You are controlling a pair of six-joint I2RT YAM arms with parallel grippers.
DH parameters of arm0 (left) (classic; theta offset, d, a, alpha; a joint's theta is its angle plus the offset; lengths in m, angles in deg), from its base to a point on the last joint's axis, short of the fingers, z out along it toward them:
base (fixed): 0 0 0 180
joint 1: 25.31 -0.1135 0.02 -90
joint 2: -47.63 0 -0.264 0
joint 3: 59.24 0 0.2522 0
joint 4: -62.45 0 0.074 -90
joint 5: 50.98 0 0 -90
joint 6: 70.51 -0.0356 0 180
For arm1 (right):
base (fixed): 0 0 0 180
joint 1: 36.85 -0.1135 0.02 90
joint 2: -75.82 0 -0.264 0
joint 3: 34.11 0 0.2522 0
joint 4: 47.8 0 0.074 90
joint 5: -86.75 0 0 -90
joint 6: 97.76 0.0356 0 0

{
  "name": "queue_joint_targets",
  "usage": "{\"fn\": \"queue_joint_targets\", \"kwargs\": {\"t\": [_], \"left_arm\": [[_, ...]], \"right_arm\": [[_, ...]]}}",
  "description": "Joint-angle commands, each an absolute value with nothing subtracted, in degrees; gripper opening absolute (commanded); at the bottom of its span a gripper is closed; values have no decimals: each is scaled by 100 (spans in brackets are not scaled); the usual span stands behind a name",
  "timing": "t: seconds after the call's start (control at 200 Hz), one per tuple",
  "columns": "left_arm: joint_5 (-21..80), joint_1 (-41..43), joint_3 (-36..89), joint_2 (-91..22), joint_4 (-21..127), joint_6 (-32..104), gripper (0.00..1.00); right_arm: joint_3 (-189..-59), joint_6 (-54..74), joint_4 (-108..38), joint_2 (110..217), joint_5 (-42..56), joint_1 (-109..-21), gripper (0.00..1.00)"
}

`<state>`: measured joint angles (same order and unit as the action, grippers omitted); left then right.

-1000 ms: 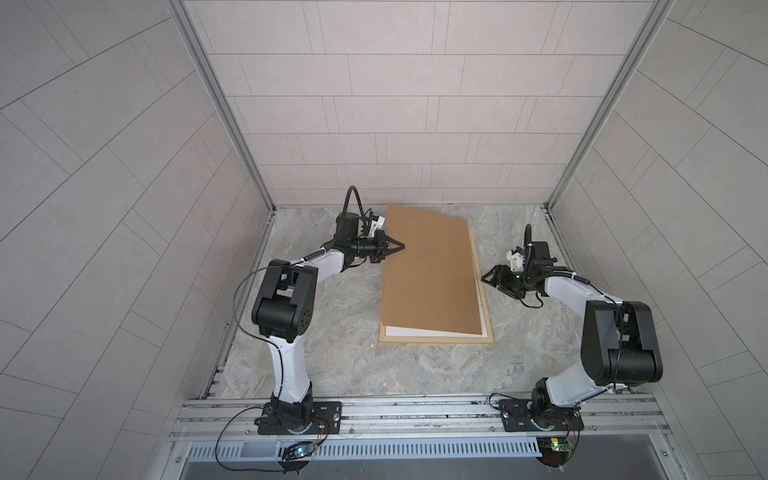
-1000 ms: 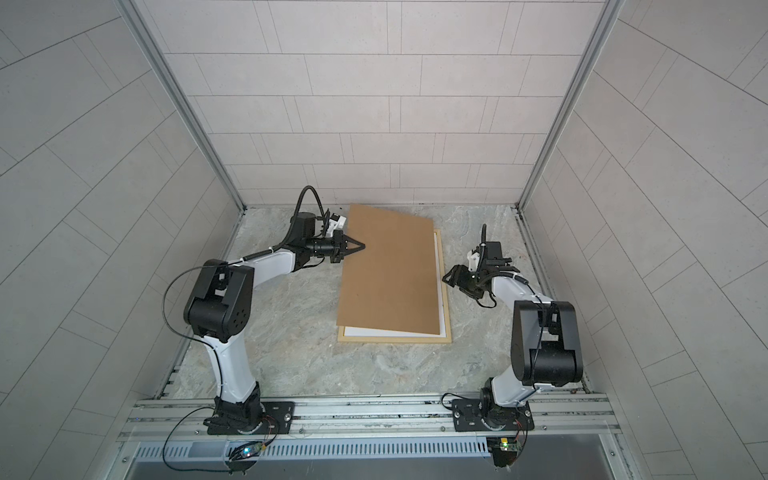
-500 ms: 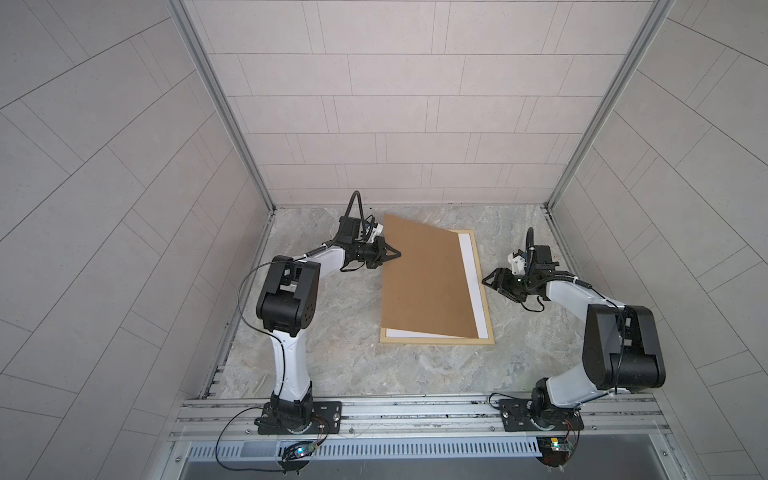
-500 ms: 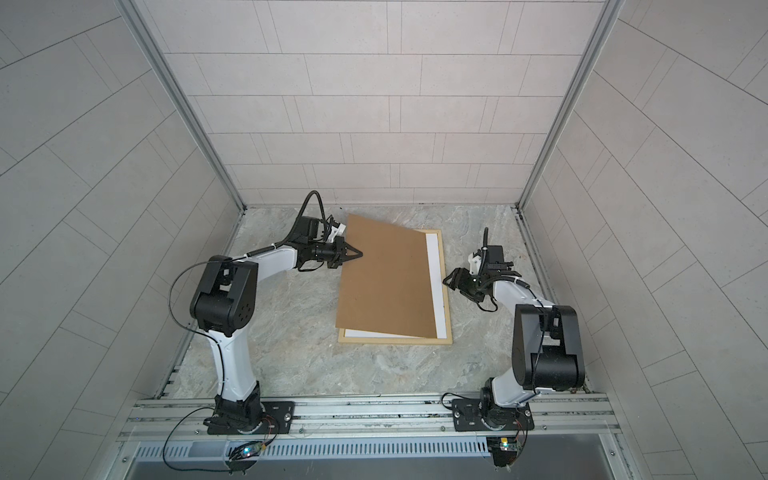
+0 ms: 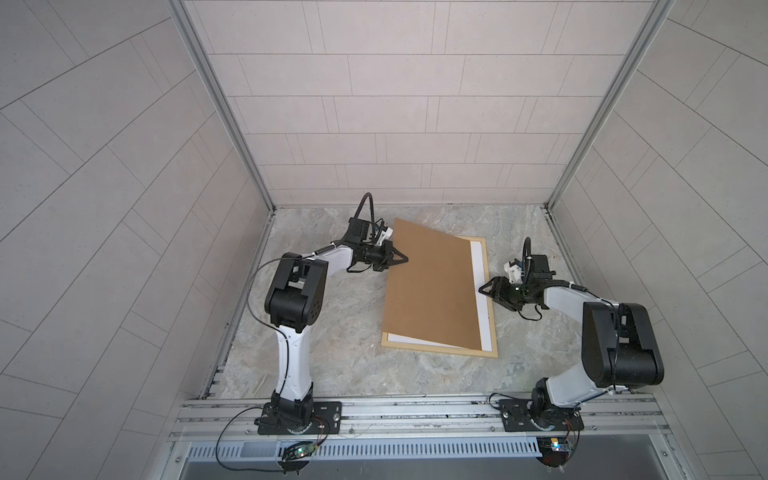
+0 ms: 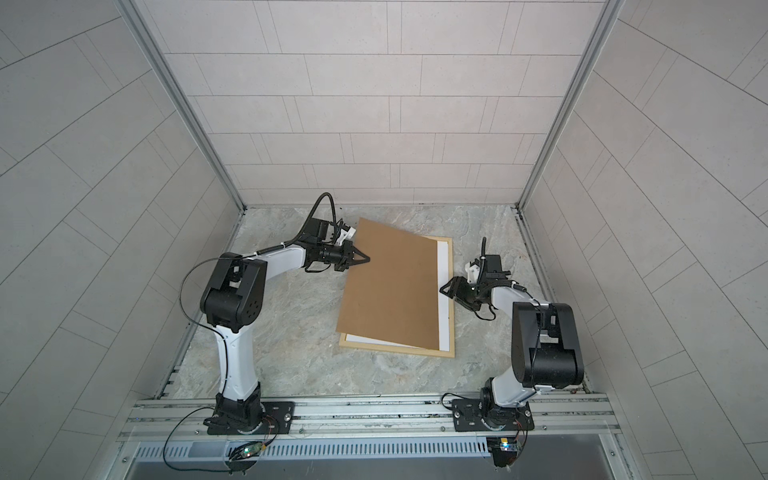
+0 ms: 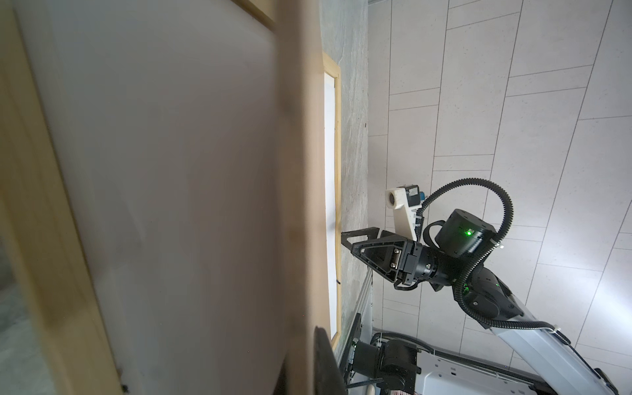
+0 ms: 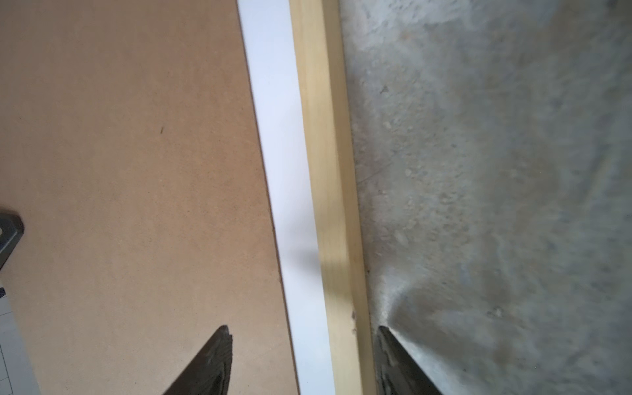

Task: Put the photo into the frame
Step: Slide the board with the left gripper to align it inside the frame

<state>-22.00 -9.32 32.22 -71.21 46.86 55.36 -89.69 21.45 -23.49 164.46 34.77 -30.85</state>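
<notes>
The pale wooden frame (image 5: 440,350) (image 6: 452,299) lies flat on the marble table. The photo (image 5: 478,291) (image 6: 444,291) rests inside it, white back up. A brown backing board (image 5: 432,291) (image 6: 390,291) lies askew over both, its left side raised. My left gripper (image 5: 403,260) (image 6: 365,260) is shut on the board's left edge; one finger (image 7: 328,362) shows against that edge (image 7: 297,171). My right gripper (image 5: 484,289) (image 8: 301,342) is open astride the frame's right bar (image 8: 328,171), one fingertip (image 8: 212,359) over the board, the other over the table.
Tiled walls close in the table on three sides, near the frame's right bar and the right arm. Bare marble (image 5: 332,332) lies left of the frame and in front of it, up to the metal rail (image 5: 415,411) that carries both arm bases.
The board has moved toward the front with my left gripper, uncovering a white strip of the photo along the frame's right bar. My right gripper has edged onto that bar and narrowed a little.
</notes>
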Motion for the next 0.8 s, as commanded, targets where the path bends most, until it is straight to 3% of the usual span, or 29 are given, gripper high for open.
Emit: {"fn": "queue_joint_targets", "kwargs": {"t": [0.0,0.38,0.796], "left_arm": [[-2027,-878,3388,-7318,4677,4945,0],[-1416,-679,3328,-7464,4364,4614,0],[-657,-459,3470,-7525,3547,4252,0]], "right_arm": [[-8992,2177,-2480,16600,3732,-3135,58],[-8919,2356,-2745,16795,4149,-3166,56],[-8673,2843,-3336,16848,4449,-3218,61]]}}
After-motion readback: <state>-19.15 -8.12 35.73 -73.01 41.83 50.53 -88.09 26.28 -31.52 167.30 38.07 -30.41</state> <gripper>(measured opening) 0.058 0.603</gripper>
